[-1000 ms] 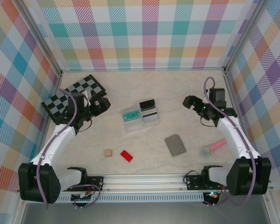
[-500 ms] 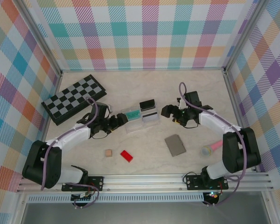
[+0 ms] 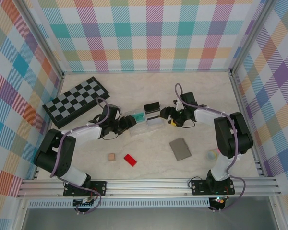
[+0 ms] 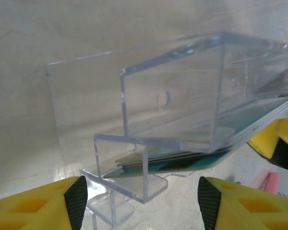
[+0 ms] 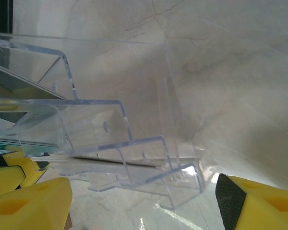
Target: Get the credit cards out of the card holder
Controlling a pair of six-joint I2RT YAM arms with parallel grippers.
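Observation:
The card holder is a clear stepped acrylic stand at the table's middle. It carries a clear-teal card, a black card and a silver-grey card. My left gripper lies low at the stand's left end, open. In the left wrist view the holder and the teal card's edge sit just beyond my open left gripper. My right gripper is at the stand's right end, open. The right wrist view has the holder ahead of the open gripper, apart from its fingers.
A black-and-grey chessboard lies at the back left. A red block and a small tan cube sit near the front. A flat grey wallet-like piece lies front right, with a pink-handled object beyond it.
Both arms have swung inward and dropped low: the left from beside the chessboard, the right from the right side. Both grippers now flank the clear holder.

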